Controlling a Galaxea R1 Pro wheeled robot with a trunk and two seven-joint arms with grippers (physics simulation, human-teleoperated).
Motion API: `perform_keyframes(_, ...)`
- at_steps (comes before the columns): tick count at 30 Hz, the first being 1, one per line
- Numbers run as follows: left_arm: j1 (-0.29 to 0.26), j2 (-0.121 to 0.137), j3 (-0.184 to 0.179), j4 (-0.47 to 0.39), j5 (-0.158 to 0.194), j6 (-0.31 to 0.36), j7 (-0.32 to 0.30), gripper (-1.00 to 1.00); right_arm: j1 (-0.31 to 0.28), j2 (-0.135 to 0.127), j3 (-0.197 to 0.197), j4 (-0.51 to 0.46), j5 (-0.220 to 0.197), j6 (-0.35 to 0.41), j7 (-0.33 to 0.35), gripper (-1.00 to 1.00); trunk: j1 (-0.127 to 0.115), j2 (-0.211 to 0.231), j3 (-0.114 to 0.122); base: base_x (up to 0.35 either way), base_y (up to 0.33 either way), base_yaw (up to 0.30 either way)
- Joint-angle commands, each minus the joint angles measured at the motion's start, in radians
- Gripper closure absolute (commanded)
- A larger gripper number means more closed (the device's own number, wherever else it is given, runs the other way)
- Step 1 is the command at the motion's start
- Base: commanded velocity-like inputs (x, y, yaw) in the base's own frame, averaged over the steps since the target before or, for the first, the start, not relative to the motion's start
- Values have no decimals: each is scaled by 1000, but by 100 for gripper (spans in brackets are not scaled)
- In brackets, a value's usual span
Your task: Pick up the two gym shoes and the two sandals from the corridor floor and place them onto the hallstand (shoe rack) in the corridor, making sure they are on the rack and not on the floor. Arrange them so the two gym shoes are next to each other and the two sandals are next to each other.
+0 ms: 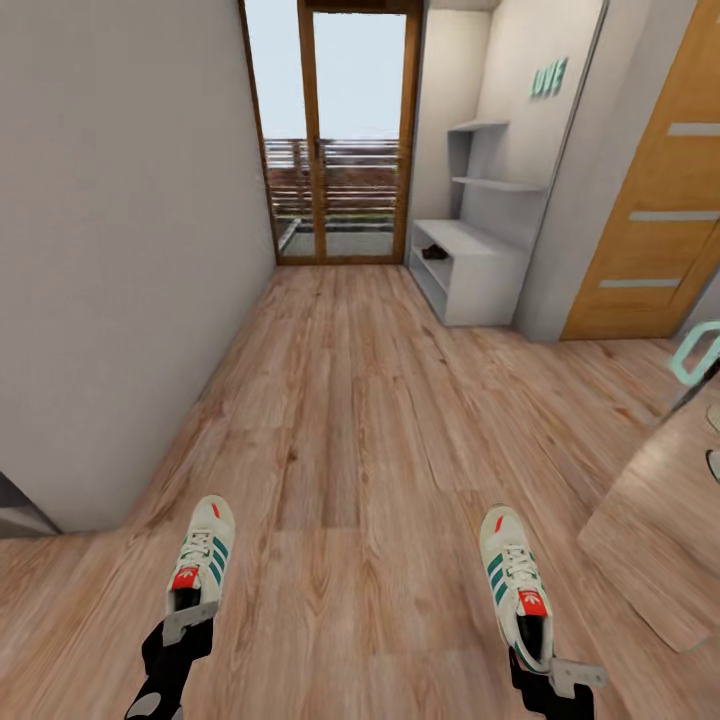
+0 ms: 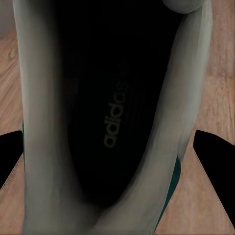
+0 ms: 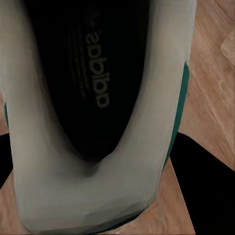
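Note:
I hold one white gym shoe with green stripes in each hand, toes pointing away from me, above the wood floor. My left gripper is shut on the heel of the left gym shoe. My right gripper is shut on the heel of the right gym shoe. In the wrist views I look into each shoe's dark insole, with black fingers beside the heel. The pale hallstand stands far ahead on the right; a small dark sandal-like shape lies inside its lower open shelf.
A grey wall runs along the left. A glazed wooden balcony door closes the corridor's far end. An orange door is right of the hallstand. A wooden table and a teal chair are at the right edge.

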Motion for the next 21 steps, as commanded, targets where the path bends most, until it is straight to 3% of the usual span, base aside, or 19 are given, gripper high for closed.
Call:
perform_keyframes(1, -1, 0, -3, 1, 9, -3, 0, 100, -1, 0, 8, 0, -7, -3, -4, 100, 0, 0, 0, 339, 106, 0)
perform_keyframes(21, -1, 0, -3, 0, 9, -4, 0, 100, -1, -1, 8, 0, -7, -3, -6, 100, 0, 0, 0, 339, 106, 0)
